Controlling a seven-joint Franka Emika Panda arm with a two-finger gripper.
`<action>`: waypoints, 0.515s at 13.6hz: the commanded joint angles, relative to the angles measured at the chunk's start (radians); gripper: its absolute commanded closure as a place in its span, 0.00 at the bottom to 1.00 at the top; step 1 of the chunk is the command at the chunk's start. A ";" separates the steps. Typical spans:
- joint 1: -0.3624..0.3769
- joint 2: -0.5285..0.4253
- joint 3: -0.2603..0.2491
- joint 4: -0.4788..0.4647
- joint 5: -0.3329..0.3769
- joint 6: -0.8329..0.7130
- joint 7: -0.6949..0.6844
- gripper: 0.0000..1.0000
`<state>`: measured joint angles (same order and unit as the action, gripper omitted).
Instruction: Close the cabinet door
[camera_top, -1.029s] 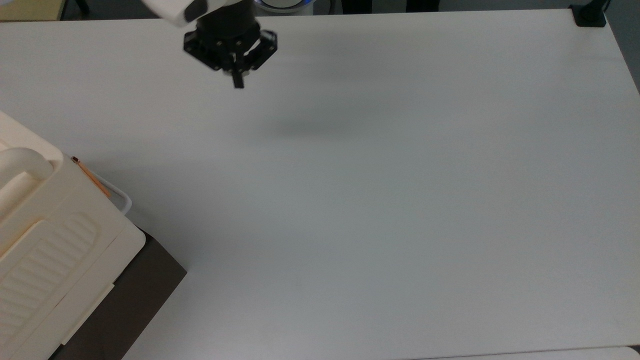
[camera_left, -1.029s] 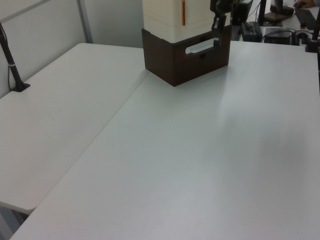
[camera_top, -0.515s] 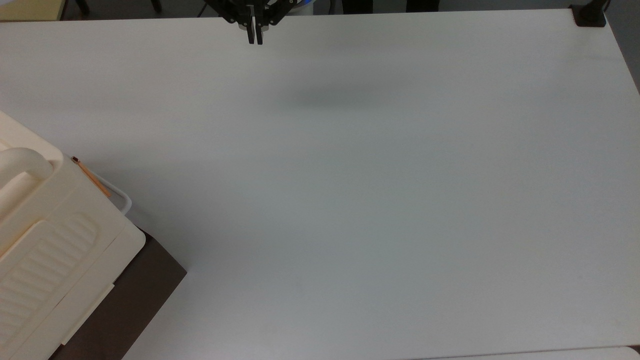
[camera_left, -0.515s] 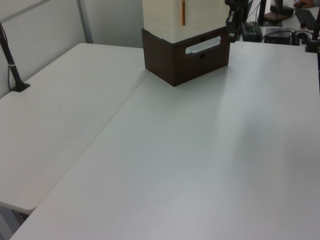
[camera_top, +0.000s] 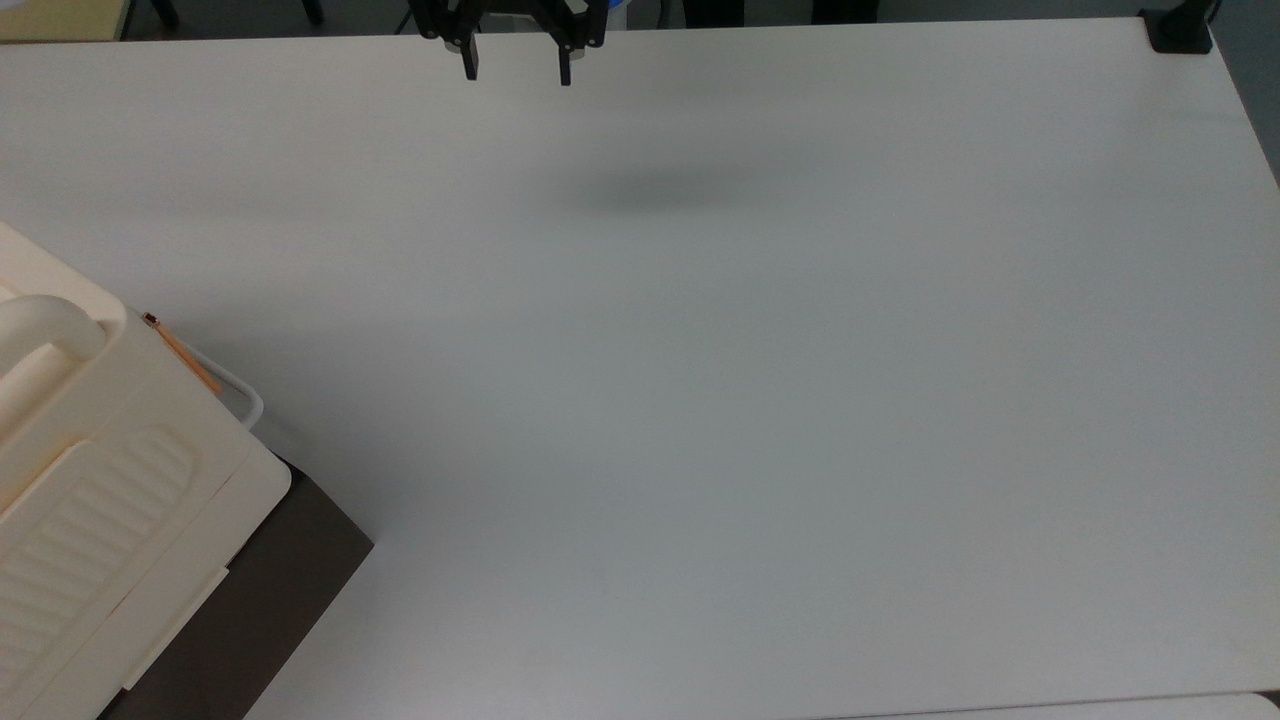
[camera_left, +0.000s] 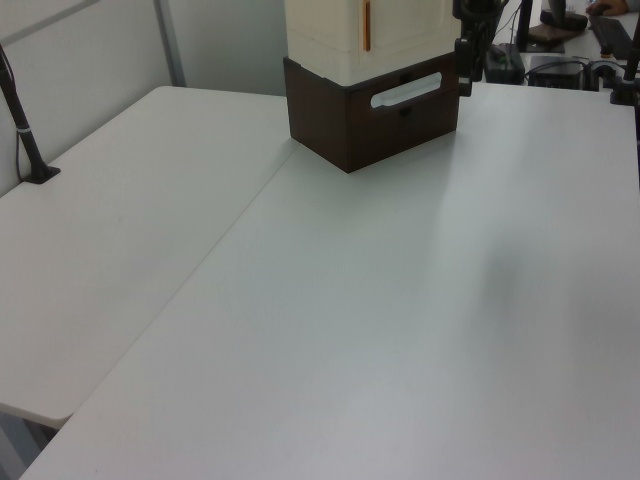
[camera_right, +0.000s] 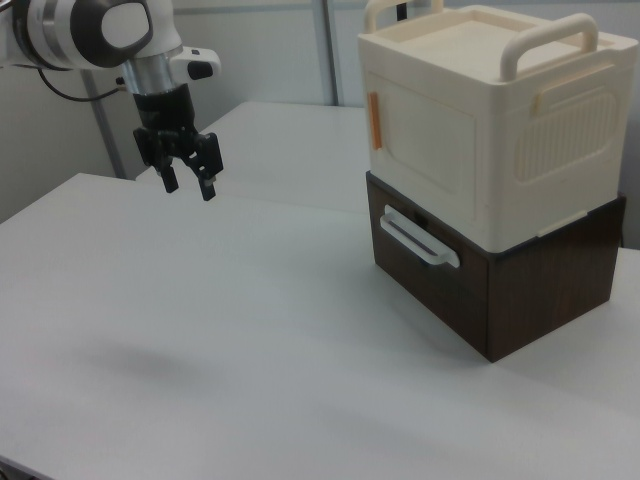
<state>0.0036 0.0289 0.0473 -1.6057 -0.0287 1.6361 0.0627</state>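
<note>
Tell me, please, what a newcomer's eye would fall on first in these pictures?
The cream cabinet on its dark brown base stands out at the right view's right, its door flush with the front. The black pincer hangs open above the white table at the right view's left, well apart from it.

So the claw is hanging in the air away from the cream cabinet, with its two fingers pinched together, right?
Not quite. The gripper does hang in the air, away from the cream cabinet, but its two fingers are spread apart, not pinched together. The top view shows the gap between them plainly, and the right view agrees.
</note>
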 joint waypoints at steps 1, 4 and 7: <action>-0.011 -0.023 0.012 -0.033 -0.007 0.016 0.016 0.00; -0.010 -0.024 0.012 -0.031 -0.036 0.016 0.019 0.00; -0.014 -0.024 0.017 -0.030 -0.039 0.018 0.020 0.00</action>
<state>0.0024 0.0289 0.0474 -1.6059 -0.0510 1.6361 0.0628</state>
